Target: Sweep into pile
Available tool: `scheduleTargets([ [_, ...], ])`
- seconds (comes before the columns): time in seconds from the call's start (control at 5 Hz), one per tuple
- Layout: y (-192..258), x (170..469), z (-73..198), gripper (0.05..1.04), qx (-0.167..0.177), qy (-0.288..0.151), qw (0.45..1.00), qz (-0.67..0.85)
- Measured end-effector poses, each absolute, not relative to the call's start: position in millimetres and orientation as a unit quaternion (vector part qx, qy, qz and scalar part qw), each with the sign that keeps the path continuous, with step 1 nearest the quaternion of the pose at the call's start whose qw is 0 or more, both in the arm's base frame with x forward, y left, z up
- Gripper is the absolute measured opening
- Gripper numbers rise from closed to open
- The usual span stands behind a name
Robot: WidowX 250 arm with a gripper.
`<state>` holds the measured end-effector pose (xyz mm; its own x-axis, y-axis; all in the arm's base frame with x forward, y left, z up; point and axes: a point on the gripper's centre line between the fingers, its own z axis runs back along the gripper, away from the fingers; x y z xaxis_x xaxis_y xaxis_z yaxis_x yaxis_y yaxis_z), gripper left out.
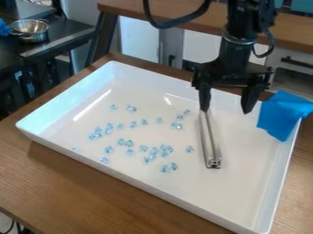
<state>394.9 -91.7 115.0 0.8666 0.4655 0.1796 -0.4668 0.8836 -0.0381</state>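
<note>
Light-blue, see-through pieces (165, 148) lie loose on the floor of the white tray (153, 186), strewn over its left and middle as you face the view. No single pile: you have a tight knot toward the left, another near the middle, and a small group toward the near wall. Strays sit singly between these and up toward the far side. One faint piece lies off by itself near the left front wall. The piece farthest right sits near the metal bar (211, 141), apart from it.

Bar: slim, silvery, lengthwise groove, squared-off near end. It runs from under the gripper (226, 111) toward you, to the right of the pieces. Its far end is at the tip of the finger on the view's left; you cannot tell from here whether the two touch.

Fingers: spread wide, pointing down over the tray's far right part, nothing pinched between them. Your black arm (235, 50) comes in from the top edge above them.

Blue cloth (278, 116): draped over the tray's rim at the far right corner, part hanging inside.

The tray sits on a brown wooden table (92, 183). Beyond, upper left, you have a shiny metal bowl (30, 31) on a dark counter (64, 39). A dark cable (177, 21) loops beside the arm at the top.
</note>
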Motion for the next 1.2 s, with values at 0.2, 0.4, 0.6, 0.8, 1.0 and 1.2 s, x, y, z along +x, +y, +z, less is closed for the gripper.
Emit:
scheduleTargets([
  [0.2, -92.0, 393.5, 99.7, 1.000, 0.011, -0.074, 0.968, 0.241],
  [0.4, -94.0, 399.8, 93.7, 1.000, -0.010, -0.078, 0.965, 0.249],
  [0.6, -88.7, 404.5, 70.2, 1.000, 0.003, -0.069, 0.963, 0.261],
  [0.8, -88.6, 409.9, 68.3, 1.000, 0.003, -0.079, 0.963, 0.256],
  [1.0, -85.6, 413.7, 51.4, 0.999, 0.009, -0.078, 0.965, 0.251],
  [1.2, -80.9, 413.9, 47.5, 0.958, 0.016, -0.085, 0.965, 0.248],
])
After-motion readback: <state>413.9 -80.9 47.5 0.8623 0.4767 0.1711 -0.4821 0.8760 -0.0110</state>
